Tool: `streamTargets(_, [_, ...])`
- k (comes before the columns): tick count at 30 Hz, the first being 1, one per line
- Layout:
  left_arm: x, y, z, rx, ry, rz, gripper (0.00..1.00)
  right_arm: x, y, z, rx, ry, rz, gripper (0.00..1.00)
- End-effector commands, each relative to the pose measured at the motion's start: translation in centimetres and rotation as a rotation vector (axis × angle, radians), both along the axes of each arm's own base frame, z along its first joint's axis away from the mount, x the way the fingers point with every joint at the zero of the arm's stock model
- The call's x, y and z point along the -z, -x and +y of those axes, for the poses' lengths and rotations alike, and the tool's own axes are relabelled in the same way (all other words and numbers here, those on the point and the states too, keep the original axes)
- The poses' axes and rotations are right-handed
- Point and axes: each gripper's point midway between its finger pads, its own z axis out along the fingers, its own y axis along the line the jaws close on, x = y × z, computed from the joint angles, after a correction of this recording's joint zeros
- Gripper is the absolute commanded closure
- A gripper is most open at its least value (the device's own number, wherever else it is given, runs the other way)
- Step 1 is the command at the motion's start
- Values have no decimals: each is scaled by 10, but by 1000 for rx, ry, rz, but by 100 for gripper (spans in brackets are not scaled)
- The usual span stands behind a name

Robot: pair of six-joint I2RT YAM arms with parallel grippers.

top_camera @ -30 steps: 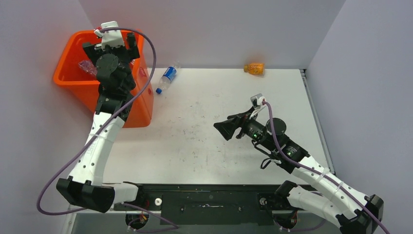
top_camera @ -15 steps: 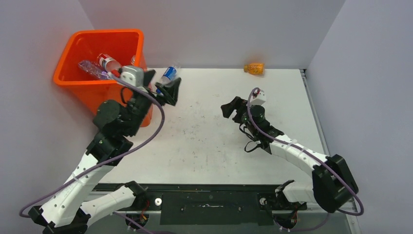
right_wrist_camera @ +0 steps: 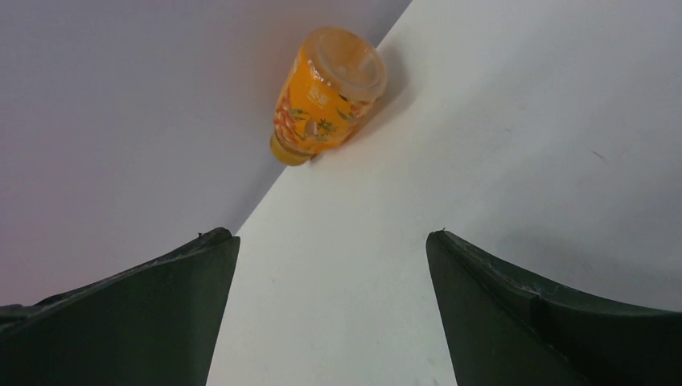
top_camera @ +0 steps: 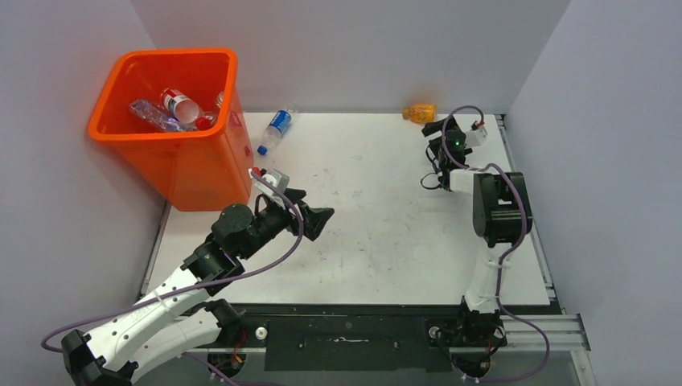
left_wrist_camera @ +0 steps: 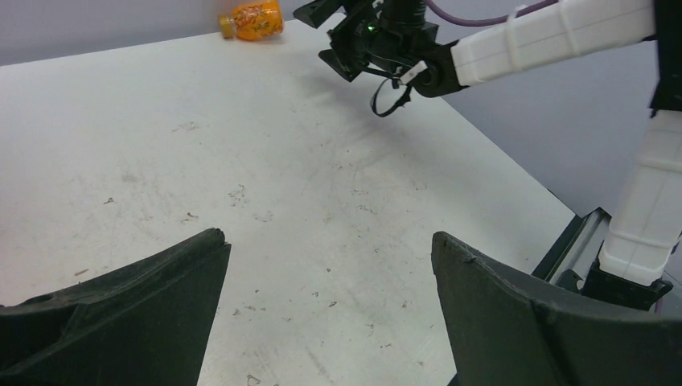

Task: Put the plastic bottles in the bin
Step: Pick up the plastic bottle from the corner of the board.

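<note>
Bottles [top_camera: 178,106] are piled in the bin [top_camera: 173,161]. A near bottle [top_camera: 275,131] is laid on the table [top_camera: 362,225] just right of the bin; a far bottle [top_camera: 420,113] is lodged well right of it, against the wall [top_camera: 346,48].

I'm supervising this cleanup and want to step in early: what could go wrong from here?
1. The orange bottle lies on its side against the back wall. The open right gripper, closing in, could strike the wall or roll the bottle away.
2. The blue-labelled bottle lies on its side near the bin. The open left gripper, reaching for it, might clip the bin's wall or send the bottle rolling.
</note>
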Motion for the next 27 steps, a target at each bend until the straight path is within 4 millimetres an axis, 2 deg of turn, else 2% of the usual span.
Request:
streamTargets(1, [-24,0,-3,-7,113,-53,4,-27,-57,14,-4,-91,-139,10])
streamTargets(2, [-20,-1,-2,-17,103,-41,4,-11,-66,14,5,-113,-122,10])
streamTargets(4, [-15,-2,0,-34,88,-33,4,4,-79,14,26,-166,-114,10])
streamTargets(10, [-11,-7,4,-70,77,-45,4,39,-111,14,90,-238,-99,10])
streamTargets(19, [7,-12,2,-86,36,-20,4,72,-128,-1,204,-302,-111,10])
streamTargets(23, [11,-13,-1,-76,27,-14,4,84,-142,-3,195,-322,-83,10])
streamTargets(27, [15,-13,-5,-62,19,-6,4,97,-152,-1,170,-355,-75,4])
